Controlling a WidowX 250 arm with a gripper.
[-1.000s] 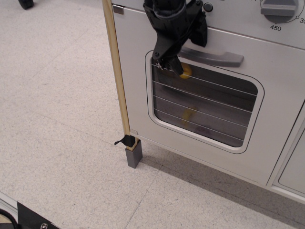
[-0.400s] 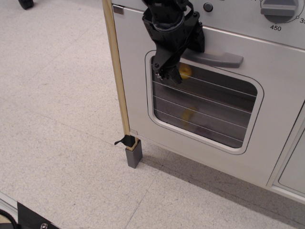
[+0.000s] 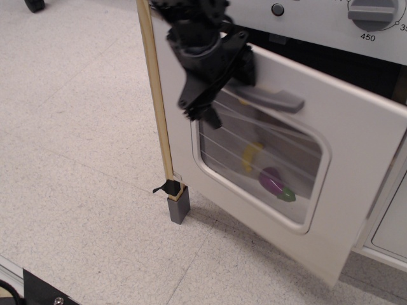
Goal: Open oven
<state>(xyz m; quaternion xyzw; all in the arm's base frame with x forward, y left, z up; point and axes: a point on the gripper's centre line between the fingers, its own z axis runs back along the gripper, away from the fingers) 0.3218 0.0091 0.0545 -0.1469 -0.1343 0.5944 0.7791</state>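
The white toy oven's door point(image 3: 359, 159) hangs partly open, its right side swung out from the grey knob panel point(image 3: 318, 22), with a dark gap above it. Its rounded wire-lined window point(image 3: 222, 143) shows a yellow toy point(image 3: 251, 155) and a purple toy point(image 3: 273, 181) inside. My black gripper point(image 3: 200, 117) comes down from the top onto the left end of the grey bar handle point(image 3: 273, 98). Its fingers straddle the handle and point down-left over the window's corner. The handle's left end is hidden behind the gripper.
A light wooden post point(image 3: 156, 95) with a grey foot point(image 3: 179, 206) stands at the oven's left edge, close to the gripper. A plain white cabinet door point(image 3: 391, 225) is at the right. Speckled floor point(image 3: 76, 159) stretches to the left and front.
The oven door has swung outward on its left hinges from shut to partly open. The gripper has moved left and toward the camera with the handle.
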